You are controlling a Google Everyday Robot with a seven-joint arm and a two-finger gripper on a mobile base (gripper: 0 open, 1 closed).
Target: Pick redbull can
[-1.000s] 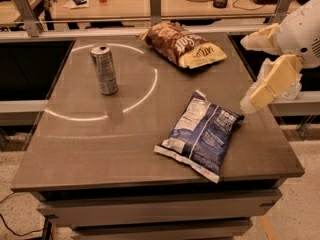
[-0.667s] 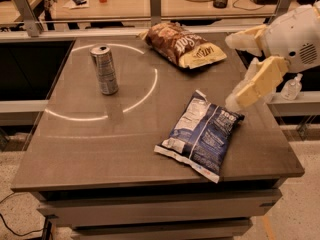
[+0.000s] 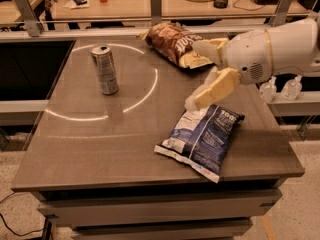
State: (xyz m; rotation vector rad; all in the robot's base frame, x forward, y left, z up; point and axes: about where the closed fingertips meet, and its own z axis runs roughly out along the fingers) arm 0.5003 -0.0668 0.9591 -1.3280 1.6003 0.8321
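The redbull can (image 3: pixel 105 70), slim and silvery-grey with bluish panels and a pull-tab top, stands upright on the left part of the grey table (image 3: pixel 100 144). My gripper (image 3: pixel 195 75) hangs above the table's right-middle, well to the right of the can and apart from it. Its two cream fingers (image 3: pixel 216 88) are spread open and hold nothing. The white arm body reaches in from the right edge.
A blue chip bag (image 3: pixel 202 136) lies flat just below the gripper, near the front right. A brown chip bag (image 3: pixel 172 43) lies at the back, partly behind the upper finger. A bright ring of light marks the tabletop. A railing and desks stand behind.
The arm has moved left, from the table's right edge to over the blue bag, closer to the can. The can and both bags have not moved.
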